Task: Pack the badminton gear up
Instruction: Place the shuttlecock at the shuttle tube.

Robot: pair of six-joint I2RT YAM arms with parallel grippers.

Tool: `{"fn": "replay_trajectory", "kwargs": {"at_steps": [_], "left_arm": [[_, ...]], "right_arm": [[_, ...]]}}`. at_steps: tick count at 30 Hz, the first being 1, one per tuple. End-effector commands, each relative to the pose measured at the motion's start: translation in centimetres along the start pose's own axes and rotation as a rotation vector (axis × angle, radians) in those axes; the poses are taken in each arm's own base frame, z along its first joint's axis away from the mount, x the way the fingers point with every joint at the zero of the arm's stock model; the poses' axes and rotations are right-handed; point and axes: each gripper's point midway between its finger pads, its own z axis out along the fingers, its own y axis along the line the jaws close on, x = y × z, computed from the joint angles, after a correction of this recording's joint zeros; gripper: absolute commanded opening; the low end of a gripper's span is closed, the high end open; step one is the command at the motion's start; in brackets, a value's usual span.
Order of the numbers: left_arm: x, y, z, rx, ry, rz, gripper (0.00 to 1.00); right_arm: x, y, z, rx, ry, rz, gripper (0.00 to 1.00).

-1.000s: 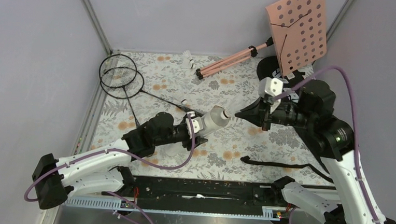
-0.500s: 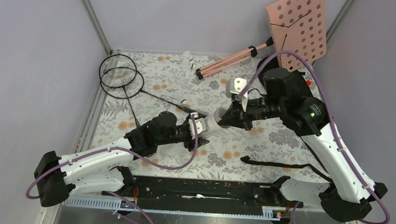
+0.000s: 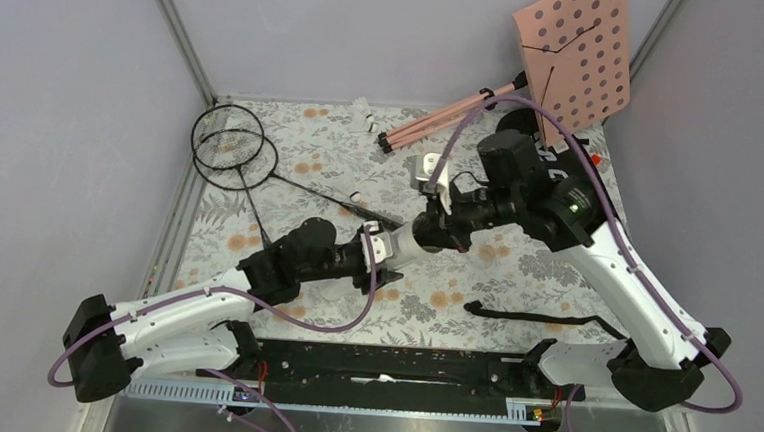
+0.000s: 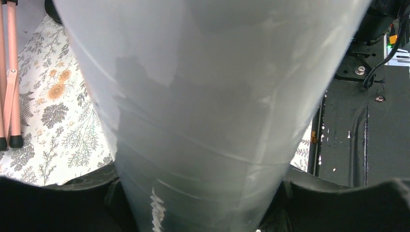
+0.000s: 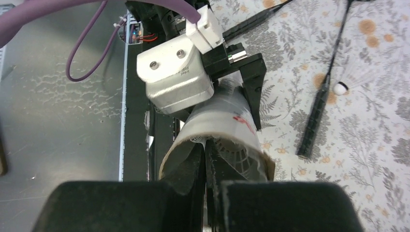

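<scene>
We see the left gripper (image 3: 388, 248) clamped partway open around the tube (image 3: 409, 240), with a finger (image 4: 48, 203) on either side of its pale, translucent wall. It holds the tube off the surface (image 3: 433, 299), near the middle. The tube lies roughly level, its open mouth turned toward the right arm.

The right gripper (image 5: 208, 150) meets that mouth head-on, its jaws pressed fully together and its tips just inside the rim. In the right wrist view a shuttlecock (image 5: 235, 155) sits in the mouth, its ribbed skirt right beside the tips. We cannot tell whether the jaws pinch its edge or only touch it.

The 2 rackets (image 3: 227, 146) lie on the surface at the far left. Their heads overlap and their handles run toward the middle, one ending near the left gripper. A loose shuttlecock (image 3: 365, 112) lies at the far edge, just beside the feet of the pink stand (image 3: 573, 57). Another shuttlecock (image 3: 356, 196) lies close to a racket shaft. A black strap (image 3: 537, 315) lies on the near right part of the surface, below the right arm.
</scene>
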Motion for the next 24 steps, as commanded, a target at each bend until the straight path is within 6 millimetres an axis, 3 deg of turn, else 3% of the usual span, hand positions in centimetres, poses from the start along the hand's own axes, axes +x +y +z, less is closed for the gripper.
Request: {"fn": "replay_trajectory", "kwargs": {"at_steps": [1, 6, 9, 12, 16, 19, 23, 24], "left_arm": [[0.6, -1.7, 0.0, 0.075, -0.005, -0.027, 0.54], [0.5, -1.3, -0.1, 0.047, -0.009, -0.036, 0.54], [0.4, -0.9, -0.2, 0.017, -0.017, -0.043, 0.54], [0.4, -0.6, -0.4, -0.011, -0.018, -0.058, 0.54], [0.8, 0.0, -0.7, -0.058, -0.015, -0.077, 0.55], [0.9, 0.4, -0.9, -0.09, -0.02, -0.096, 0.54], [1.0, 1.7, -1.7, -0.179, -0.032, -0.133, 0.54], [1.1, 2.1, -2.0, -0.211, -0.031, -0.141, 0.54]], "right_arm": [[-0.6, -0.2, 2.1, -0.043, 0.017, 0.007, 0.0], [-0.9, -0.5, 3.4, -0.065, 0.032, 0.006, 0.02], [-1.0, -1.7, 2.9, 0.006, 0.051, -0.01, 0.18], [-1.3, -3.0, 1.3, 0.121, 0.071, -0.052, 0.37], [-2.5, -2.0, -1.5, 0.163, 0.044, -0.125, 0.63], [-4.0, -1.2, -4.0, 0.221, -0.031, -0.186, 0.72], [-6.1, -3.3, -6.6, 0.454, -0.188, -0.192, 0.98], [-6.5, -4.2, -7.5, 0.535, -0.231, -0.174, 0.99]]}}
